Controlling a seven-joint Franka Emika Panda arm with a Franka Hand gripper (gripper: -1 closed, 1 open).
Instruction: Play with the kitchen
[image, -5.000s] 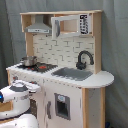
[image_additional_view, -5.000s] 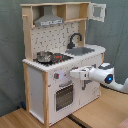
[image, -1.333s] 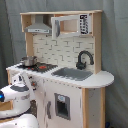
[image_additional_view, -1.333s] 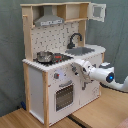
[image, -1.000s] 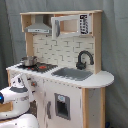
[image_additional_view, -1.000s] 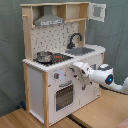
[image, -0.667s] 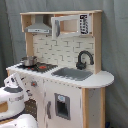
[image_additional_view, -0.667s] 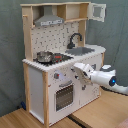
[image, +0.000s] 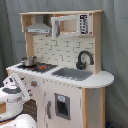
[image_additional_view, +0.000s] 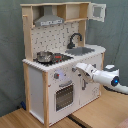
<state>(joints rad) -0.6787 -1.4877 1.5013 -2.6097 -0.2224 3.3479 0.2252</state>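
Arm has pulled back slightly from the kitchen (image_additional_view: 60, 60) front; gripper (image_additional_view: 80, 67) near the knobs, finger state unclear. Nothing actuated yet.

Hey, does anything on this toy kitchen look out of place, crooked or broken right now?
Nothing stands out. The kitchen stands upright and intact in both exterior views, with a small pot sitting level on the stovetop. The end effector is up at the front panel; nothing looks spilled.

Lab-like test space: grey curtain backdrop (image_additional_view: 10, 60), toy kitchen (image_additional_view: 55, 60).
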